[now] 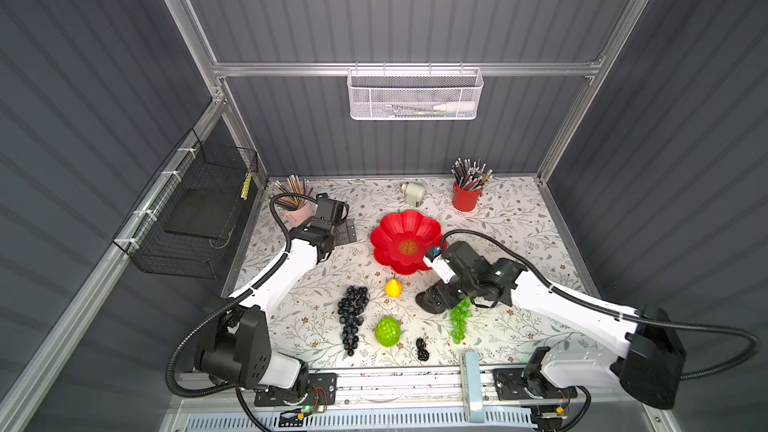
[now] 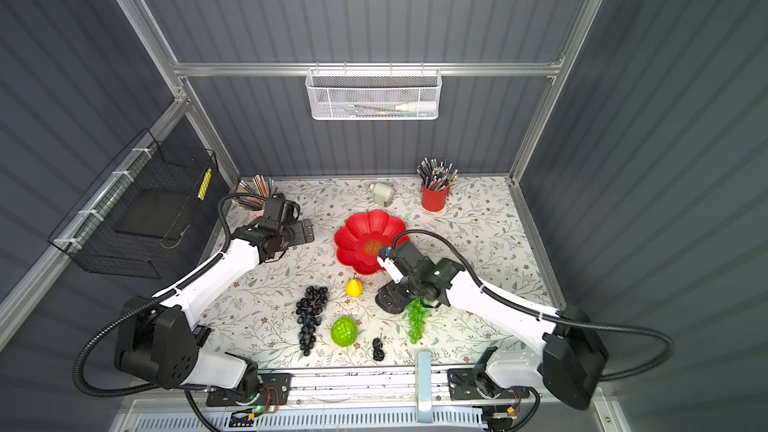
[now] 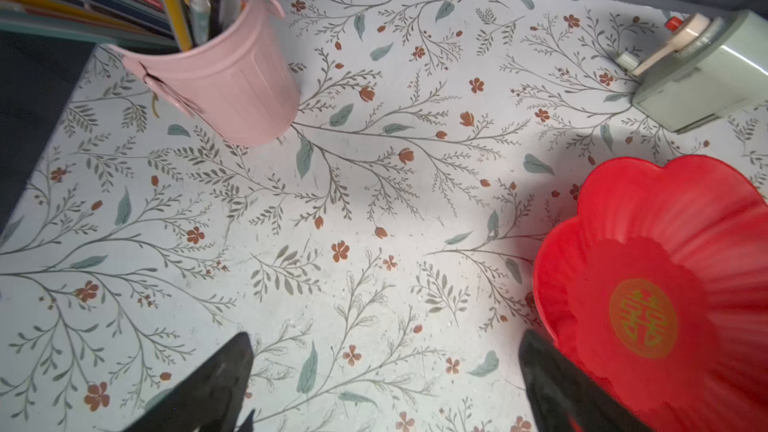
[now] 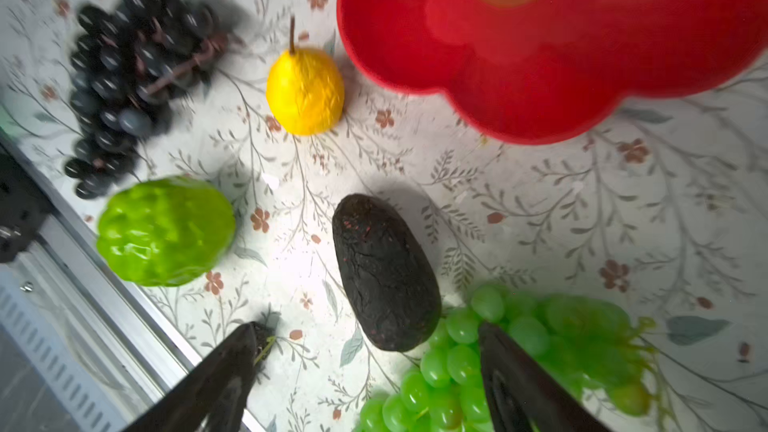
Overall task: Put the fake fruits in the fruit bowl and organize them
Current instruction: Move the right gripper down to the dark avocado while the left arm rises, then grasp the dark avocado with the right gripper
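The red flower-shaped fruit bowl (image 1: 390, 238) (image 2: 357, 234) (image 4: 540, 76) sits mid-table with nothing in it. Nearer the front lie the fake fruits: black-purple grapes (image 1: 352, 317) (image 4: 124, 68), a yellow pear (image 1: 393, 288) (image 4: 305, 91), a lime-green knobbly ball (image 1: 387, 331) (image 4: 164, 230), a tiny black cluster (image 1: 422, 349) and green grapes (image 1: 459, 322) (image 4: 457, 363). My right gripper (image 1: 432, 300) (image 4: 370, 328) hangs open over the dark bumpy oval (image 4: 386, 272), which lies just ahead between the jaws, untouched. One finger stands over the green grapes. My left gripper (image 1: 345, 233) (image 3: 384, 336) is open and empty, left of the bowl (image 3: 665, 222).
A pink pencil bucket (image 1: 297, 209) (image 3: 224, 85) stands at the back left, a red pencil cup (image 1: 465, 197) at the back right, a pale green sharpener (image 1: 412, 193) (image 3: 698, 76) between them. A metal rail (image 1: 395, 380) runs along the table's front edge.
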